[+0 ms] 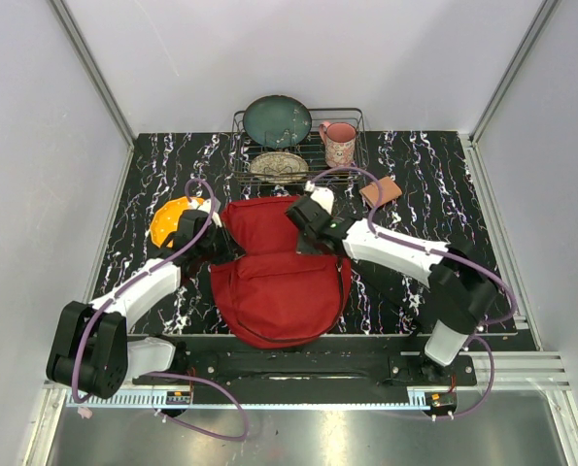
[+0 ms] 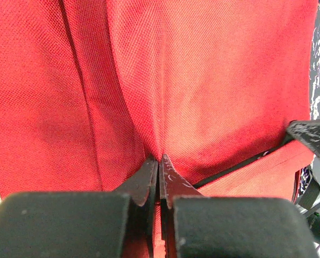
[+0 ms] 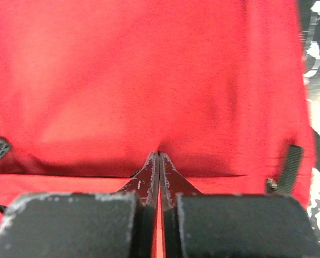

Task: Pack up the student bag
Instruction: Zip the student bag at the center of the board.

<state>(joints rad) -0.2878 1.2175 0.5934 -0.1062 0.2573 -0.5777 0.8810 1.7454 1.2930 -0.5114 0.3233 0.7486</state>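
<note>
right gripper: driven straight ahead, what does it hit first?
The student bag: the right gripper looks shut on a fold of its red fabric, with nothing between.

My left gripper and right gripper are clamped into the student bag, whose red bulk fills the table's middle. A wire rack holding a pink mug blocks the far edge, and an orange item crowds my left. Bare table lies open right of a brown pad.

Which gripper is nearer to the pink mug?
Right. The right gripper holds the student bag near its middle, close to the pink mug; the left gripper holds its left edge, farther away.
</note>
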